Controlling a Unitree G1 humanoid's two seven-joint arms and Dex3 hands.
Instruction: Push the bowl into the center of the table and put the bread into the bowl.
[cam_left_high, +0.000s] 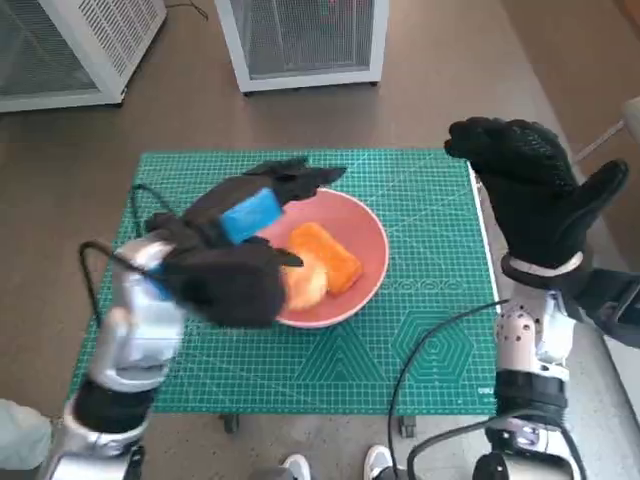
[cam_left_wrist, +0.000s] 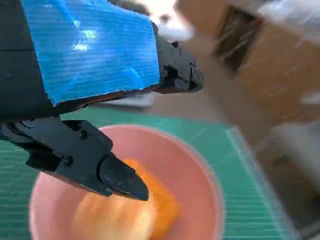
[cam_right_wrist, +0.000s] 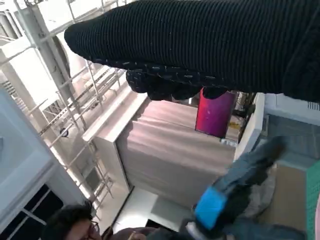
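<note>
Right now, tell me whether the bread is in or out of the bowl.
In. The orange bread lies inside the pink bowl, below the left hand; the left wrist view shows it on the bowl's floor.

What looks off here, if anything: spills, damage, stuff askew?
Nothing stands out. The bread lies inside the pink bowl, which sits upright near the middle of the green mat. The left hand hovers over the bowl holding nothing; the right hand is raised, open, beside the table.

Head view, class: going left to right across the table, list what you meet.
Left hand with blue tape → orange bread in the pink bowl → bare green cutting mat → right hand in black glove.
</note>
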